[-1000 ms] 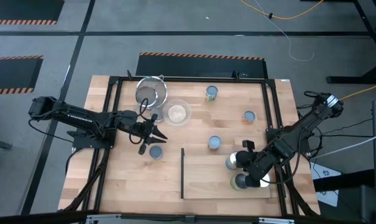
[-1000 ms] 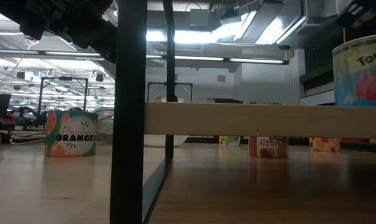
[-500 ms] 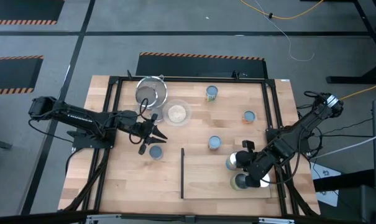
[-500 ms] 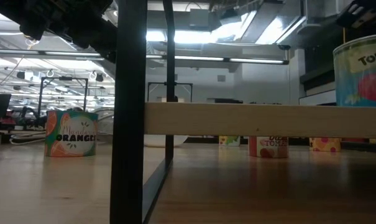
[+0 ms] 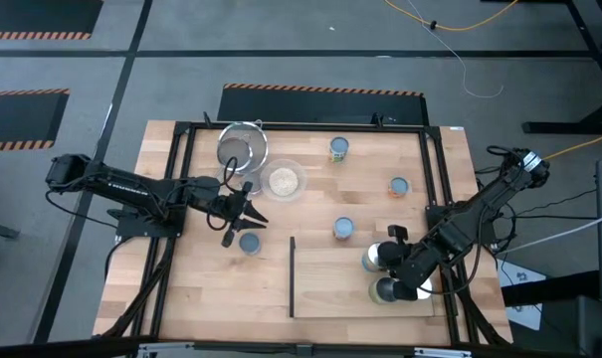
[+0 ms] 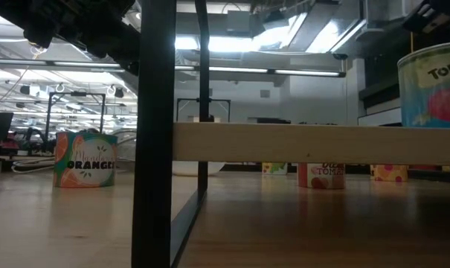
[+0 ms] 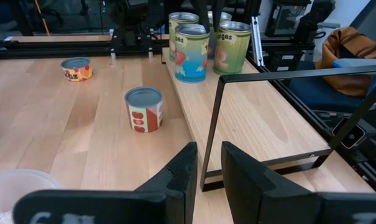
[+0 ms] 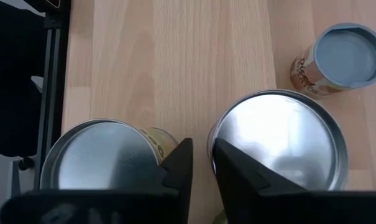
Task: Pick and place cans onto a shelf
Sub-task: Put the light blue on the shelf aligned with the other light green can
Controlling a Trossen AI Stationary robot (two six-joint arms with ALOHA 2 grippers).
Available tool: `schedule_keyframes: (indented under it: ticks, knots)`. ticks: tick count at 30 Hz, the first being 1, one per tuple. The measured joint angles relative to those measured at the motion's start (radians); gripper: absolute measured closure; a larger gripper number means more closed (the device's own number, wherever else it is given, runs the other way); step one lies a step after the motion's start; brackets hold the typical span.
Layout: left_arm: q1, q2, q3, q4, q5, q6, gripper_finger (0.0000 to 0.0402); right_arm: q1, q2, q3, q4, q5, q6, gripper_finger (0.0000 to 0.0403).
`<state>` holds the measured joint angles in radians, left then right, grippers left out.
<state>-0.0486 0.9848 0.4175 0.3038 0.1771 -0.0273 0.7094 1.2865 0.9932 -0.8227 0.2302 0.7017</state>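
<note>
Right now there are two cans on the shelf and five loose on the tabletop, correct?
Not quite. Three cans stand on the shelf, and the high view shows only four loose on the tabletop.

The whole desk (image 5: pixel 206 288) is seen from straight overhead; it is viewed level from its surface; the shelf (image 7: pixel 250 118) is shared by both wrist views

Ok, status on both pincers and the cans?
Right pincer over shelf, between two silver-top cans. Left pincer idle above blue-top can. Nothing blocking.
</note>
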Motion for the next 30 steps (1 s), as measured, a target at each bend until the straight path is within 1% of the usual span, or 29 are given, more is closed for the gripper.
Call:
schedule_keyframes:
  ticks: [10, 16, 23, 30]
  knots:
    - [0.000, 0.000, 0.000, 0.000, 0.000, 0.000, 0.0335, 0.000, 0.001, -0.002, 0.020, -0.004, 0.000, 0.0333]
    - [0.000, 0.000, 0.000, 0.000, 0.000, 0.000, 0.0335, 0.000, 0.001, -0.001, 0.032, -0.074, -0.003, 0.0334]
    - [0.000, 0.000, 0.000, 0.000, 0.000, 0.000, 0.0335, 0.000, 0.001, -0.001, 0.033, -0.073, -0.002, 0.0334]
    - [0.000, 0.000, 0.000, 0.000, 0.000, 0.000, 0.0335, 0.000, 0.001, -0.001, 0.031, -0.008, -0.002, 0.0334]
